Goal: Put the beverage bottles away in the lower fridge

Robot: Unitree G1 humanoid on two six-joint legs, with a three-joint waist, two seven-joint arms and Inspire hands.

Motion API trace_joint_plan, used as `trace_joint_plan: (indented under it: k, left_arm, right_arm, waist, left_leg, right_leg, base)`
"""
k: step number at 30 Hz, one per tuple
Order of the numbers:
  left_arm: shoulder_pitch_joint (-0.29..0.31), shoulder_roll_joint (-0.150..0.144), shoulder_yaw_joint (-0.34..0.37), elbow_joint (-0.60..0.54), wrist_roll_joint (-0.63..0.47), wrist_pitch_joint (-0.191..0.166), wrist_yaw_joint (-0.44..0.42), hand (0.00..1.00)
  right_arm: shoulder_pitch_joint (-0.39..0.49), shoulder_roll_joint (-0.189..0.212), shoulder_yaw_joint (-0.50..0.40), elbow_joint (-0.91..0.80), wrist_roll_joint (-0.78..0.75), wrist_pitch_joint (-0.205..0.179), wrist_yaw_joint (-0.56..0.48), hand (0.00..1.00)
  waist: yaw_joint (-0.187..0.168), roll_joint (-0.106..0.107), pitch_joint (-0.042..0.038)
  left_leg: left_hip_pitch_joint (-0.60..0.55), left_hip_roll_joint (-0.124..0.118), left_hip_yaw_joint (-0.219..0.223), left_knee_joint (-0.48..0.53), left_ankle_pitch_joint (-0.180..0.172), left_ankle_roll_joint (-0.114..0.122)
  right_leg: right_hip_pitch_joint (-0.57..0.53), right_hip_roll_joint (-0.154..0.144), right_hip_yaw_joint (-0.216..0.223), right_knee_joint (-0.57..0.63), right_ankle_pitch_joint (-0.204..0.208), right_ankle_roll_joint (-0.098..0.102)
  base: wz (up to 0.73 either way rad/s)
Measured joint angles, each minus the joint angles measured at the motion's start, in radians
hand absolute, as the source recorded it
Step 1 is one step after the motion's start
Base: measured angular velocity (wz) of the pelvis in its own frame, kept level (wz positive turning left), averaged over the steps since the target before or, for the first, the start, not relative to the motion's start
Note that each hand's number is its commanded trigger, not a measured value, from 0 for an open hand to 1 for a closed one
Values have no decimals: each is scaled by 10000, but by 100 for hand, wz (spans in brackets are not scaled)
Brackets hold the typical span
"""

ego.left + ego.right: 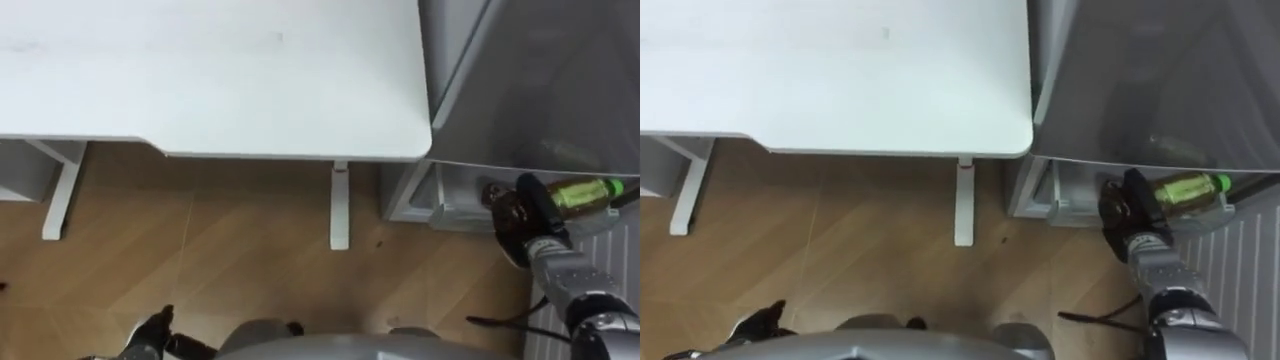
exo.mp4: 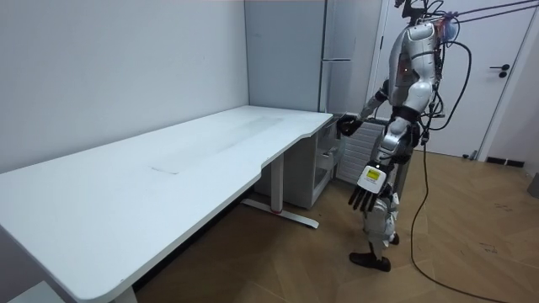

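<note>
A clear bottle of yellow-green drink with a green cap point(image 1: 582, 192) point(image 1: 1185, 188) lies sideways, cap pointing right. My right hand point(image 1: 520, 210) point(image 1: 1130, 205) is curled round its base. It is held at the bottom of the tall grey fridge point(image 1: 530, 80) point(image 2: 286, 50), just in front of a pale shelf or drawer point(image 1: 445, 195) low in the fridge. In the room view my right hand point(image 2: 342, 124) reaches towards the fridge. My left hand point(image 2: 364, 195) hangs at my side with straight fingers, and it also shows at the lower left point(image 1: 150, 330).
A long white desk point(image 1: 200, 80) point(image 2: 168, 168) stands to my left, its end close against the fridge, with a leg point(image 1: 340, 205) on the wooden floor. A ribbed white panel point(image 1: 600, 250) lies right of my right arm. A door point(image 2: 505, 76) is behind me.
</note>
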State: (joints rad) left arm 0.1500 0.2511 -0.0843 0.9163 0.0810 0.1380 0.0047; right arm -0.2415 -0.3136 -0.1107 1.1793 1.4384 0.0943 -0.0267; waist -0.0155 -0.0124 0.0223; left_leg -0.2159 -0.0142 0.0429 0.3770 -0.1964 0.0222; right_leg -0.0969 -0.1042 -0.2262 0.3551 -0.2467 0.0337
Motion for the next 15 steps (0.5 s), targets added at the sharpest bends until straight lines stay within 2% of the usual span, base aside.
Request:
trace_joint_plan:
  k: [3,7,10,13,15]
  left_arm:
    - [-517,5,-210,139,-18,-57,-67,0]
    - [-833,15,-417,221,-284,-187,-64,0]
    - [-975,40,-629,323,-554,-195,84,0]
    - [-1204,99,-626,560,-711,-201,210,0]
    - [-1348,118,-620,695,-703,-255,277,0]
  right_arm:
    - [-670,-53,102,568,-226,131,264,100]
    - [-1293,-177,95,1247,-244,177,294,100]
    - [-1635,-355,96,1468,-235,353,286,100]
    - [-2046,-407,96,1477,-214,374,216,100]
    - [-2377,-480,95,1467,-213,379,144,100]
  waist:
    - [66,4,100]
    - [188,26,139]
    - [251,-2,150]
    - [444,-137,218]
    - [579,-224,220]
  left_leg:
    - [-825,18,-45,524,-19,29]
    - [-1645,-57,-95,1003,-43,68]
    - [-2303,-174,-41,1295,39,121]
    - [-3056,-170,75,1759,59,115]
    - [-3704,-146,98,2076,72,99]
  right_leg:
    - [-848,-35,41,626,-129,-47]
    - [-1797,-217,57,1462,-456,-81]
    - [-2646,-470,80,2234,-682,-124]
    - [-3586,-611,174,2936,-794,-228]
    - [-4284,-631,248,3319,-828,-284]
  base:
    - [1]
    - [8]
    - [7]
    - [-4]
    - [-2]
